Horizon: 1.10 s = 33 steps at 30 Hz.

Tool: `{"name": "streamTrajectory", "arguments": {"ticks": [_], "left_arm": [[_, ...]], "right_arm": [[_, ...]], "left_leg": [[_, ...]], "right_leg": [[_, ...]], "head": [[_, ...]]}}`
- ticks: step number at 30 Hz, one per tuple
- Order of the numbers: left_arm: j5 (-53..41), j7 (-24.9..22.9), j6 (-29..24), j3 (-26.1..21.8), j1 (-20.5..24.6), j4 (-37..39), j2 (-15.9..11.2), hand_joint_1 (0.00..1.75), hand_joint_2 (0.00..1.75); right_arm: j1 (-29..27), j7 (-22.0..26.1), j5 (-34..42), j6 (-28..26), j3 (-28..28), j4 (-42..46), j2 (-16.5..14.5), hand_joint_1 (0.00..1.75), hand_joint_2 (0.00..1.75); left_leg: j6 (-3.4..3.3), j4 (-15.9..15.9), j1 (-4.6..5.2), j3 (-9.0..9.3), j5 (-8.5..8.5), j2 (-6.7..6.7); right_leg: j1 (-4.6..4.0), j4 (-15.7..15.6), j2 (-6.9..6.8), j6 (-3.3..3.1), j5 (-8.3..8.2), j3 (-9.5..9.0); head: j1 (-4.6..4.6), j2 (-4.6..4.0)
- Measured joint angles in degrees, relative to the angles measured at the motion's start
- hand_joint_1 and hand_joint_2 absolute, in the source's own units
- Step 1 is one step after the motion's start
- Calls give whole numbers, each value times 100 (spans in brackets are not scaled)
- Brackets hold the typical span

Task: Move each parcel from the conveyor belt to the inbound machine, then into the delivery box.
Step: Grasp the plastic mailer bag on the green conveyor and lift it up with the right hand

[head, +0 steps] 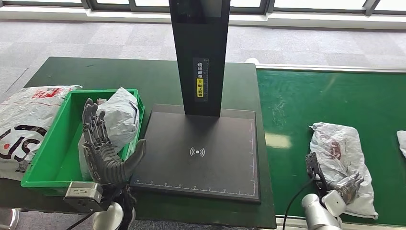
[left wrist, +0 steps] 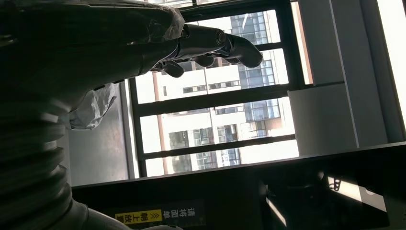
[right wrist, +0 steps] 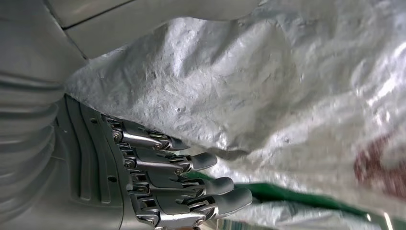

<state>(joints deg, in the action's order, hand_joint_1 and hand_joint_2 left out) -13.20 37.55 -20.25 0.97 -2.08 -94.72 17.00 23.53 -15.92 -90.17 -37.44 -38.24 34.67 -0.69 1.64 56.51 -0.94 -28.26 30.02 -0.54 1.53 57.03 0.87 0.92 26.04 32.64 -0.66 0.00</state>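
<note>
A crumpled silver-white parcel (head: 337, 153) with red marks lies on the green conveyor belt (head: 306, 100). My right hand (head: 348, 184) is at its near end. In the right wrist view that hand (right wrist: 167, 182) has its fingers nearly straight along the parcel's edge, not yet gripping it. My left hand (head: 103, 151) is raised, open and holding nothing, palm towards me, by the right wall of the green delivery box (head: 52, 143). One white parcel (head: 122, 112) lies inside that box. The black inbound machine (head: 196, 153) stands between box and belt, its plate bare.
A large white bag with red and black print (head: 24, 120) lies on the table left of the box. The machine's black pillar (head: 200, 57) rises behind the plate. Another parcel's corner (head: 401, 141) shows at the belt's right edge. In the left wrist view my hand (left wrist: 206, 45) is seen against windows.
</note>
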Motion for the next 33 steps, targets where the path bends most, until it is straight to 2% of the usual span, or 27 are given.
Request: {"name": "streamTrajectory", "arguments": {"ticks": [2,3,6,7,18,24,26,29,33], "left_arm": [[-14,-37,16,1,-2,-20,0,0,175],[-21,-55,24,0,-5,-32,0,0,175],[-36,-95,36,0,-15,-65,0,0,175],[-37,-103,36,0,-19,-74,0,0,175],[-39,-137,36,0,-64,-193,0,0,175],[-40,-149,15,0,-108,-274,0,0,175],[-46,-136,4,0,-126,-287,0,0,175],[-57,-106,-2,1,-154,-292,0,0,175],[-61,-92,-2,1,-165,-294,0,0,175]], "right_arm": [[51,-168,-8,187,74,-220,76,0,175],[73,-213,-13,246,102,-296,100,10,175],[156,-282,-16,348,173,-525,165,140,175],[179,-290,-16,361,191,-590,184,175,175],[265,-283,-23,345,288,-779,310,175,175],[204,168,-11,-157,323,-662,278,175,175],[33,602,6,-247,374,-242,125,175,175],[-307,1259,-1,-280,470,863,-272,175,175],[-530,1344,-14,-283,561,1746,-587,175,175]], "left_leg": [[0,0,0,1,0,-1],[0,0,0,3,0,-1],[0,0,0,29,0,-1],[0,0,0,39,0,-1],[-5,0,0,28,5,12],[-4,-1,-1,28,4,12],[-3,-1,-3,25,3,10],[0,-3,-4,19,2,8],[1,-2,-3,44,-6,-21]], "right_leg": [[0,0,-1,0,0,0],[0,0,-1,0,0,0],[-1,0,-1,0,0,-1],[-1,0,-1,0,0,-4],[-1,-6,7,2,-2,-27],[-2,-2,7,1,-3,-26],[-2,1,5,0,-2,-24],[-3,5,6,-2,1,-13],[-3,5,-20,-3,4,-9]], "head": [[0,0],[0,0],[0,0],[0,0],[0,0],[0,0],[0,0],[-1,0],[-1,0]]}}
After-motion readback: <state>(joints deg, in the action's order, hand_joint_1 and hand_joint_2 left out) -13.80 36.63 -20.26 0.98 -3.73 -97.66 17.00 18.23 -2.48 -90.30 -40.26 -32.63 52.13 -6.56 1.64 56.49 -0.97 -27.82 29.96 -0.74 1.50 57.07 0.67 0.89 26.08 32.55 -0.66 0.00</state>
